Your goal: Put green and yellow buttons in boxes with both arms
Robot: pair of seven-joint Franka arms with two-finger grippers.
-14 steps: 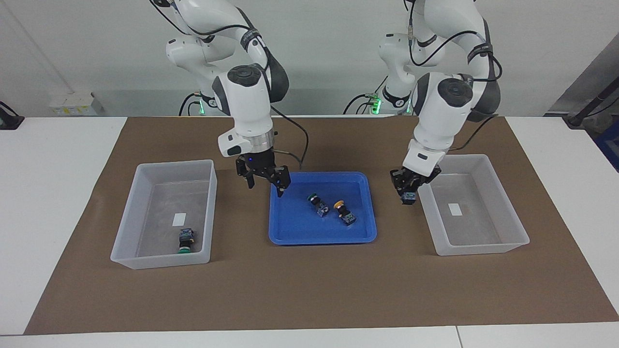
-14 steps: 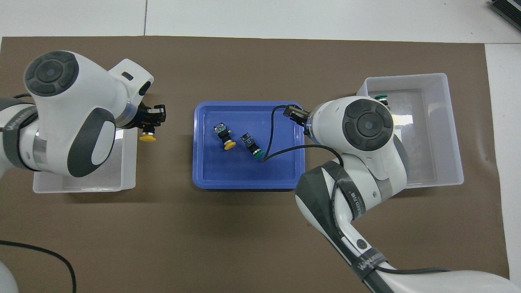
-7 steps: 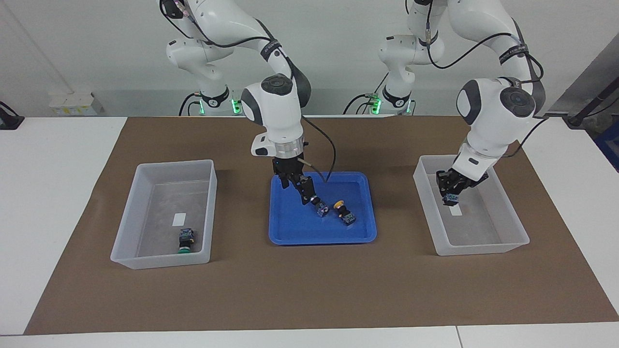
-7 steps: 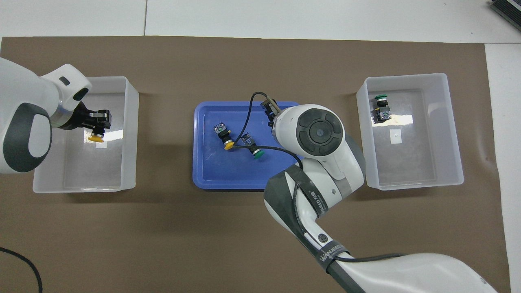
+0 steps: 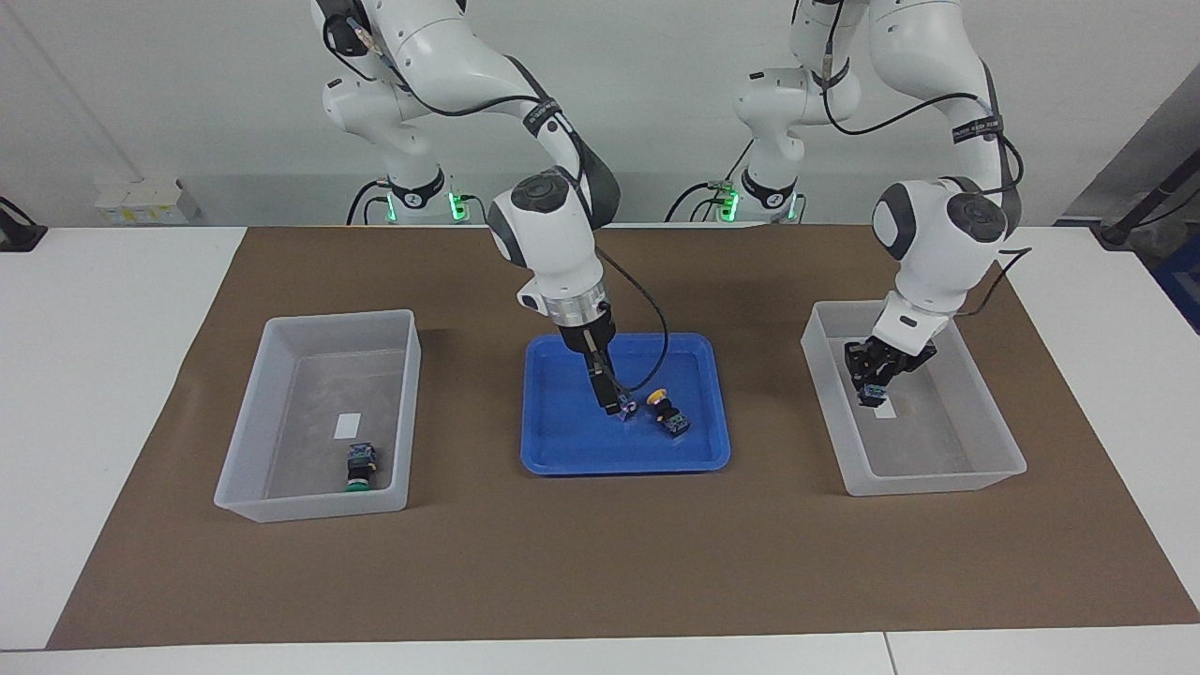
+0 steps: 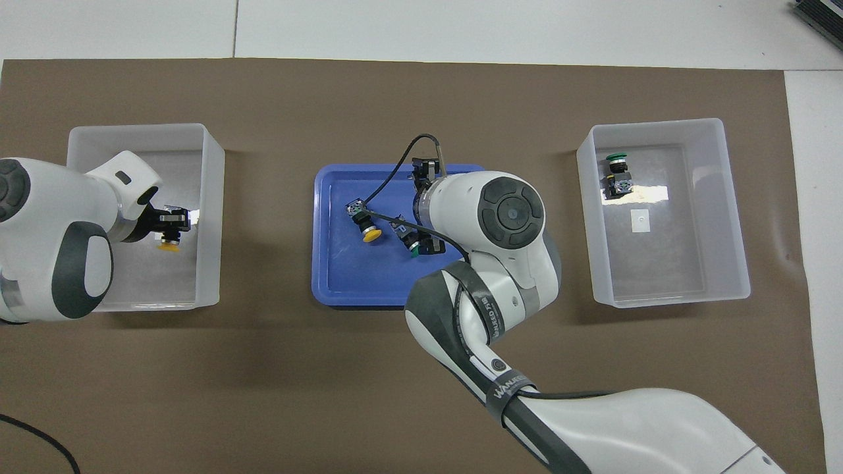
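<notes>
A blue tray [image 5: 562, 450] is seen in the middle of the brown mat [image 5: 600, 562]. Two see-through boxes are set on the mat, one at each end.

The left gripper [image 5: 873, 392] is held low inside the box at the left arm's end [image 5: 937, 478]. Its fingers are clamped on a yellow button [image 6: 168, 246], with the yellow cap pointing sideways. In the overhead view this button is seen at about 9 o'clock from the tray. Whether the button touches the box floor cannot be told.

The right gripper [image 5: 614, 405] is above the blue tray, and its fingers are spread apart. They are still above a green button [image 6: 406, 238] that lies in the tray. In the overhead view its green cap is pointed toward about 5 o'clock.

A second yellow button [image 5: 667, 412] is found in the tray too, just beside the green one, toward the left arm's end. In the overhead view it is seen at about 10 o'clock from the green button.

Another green button [image 5: 360, 466] is lying in the box at the right arm's end [image 5: 281, 506]. In the overhead view it is seen at about 11 o'clock from a small white sticker [image 6: 639, 221] on the box floor.
</notes>
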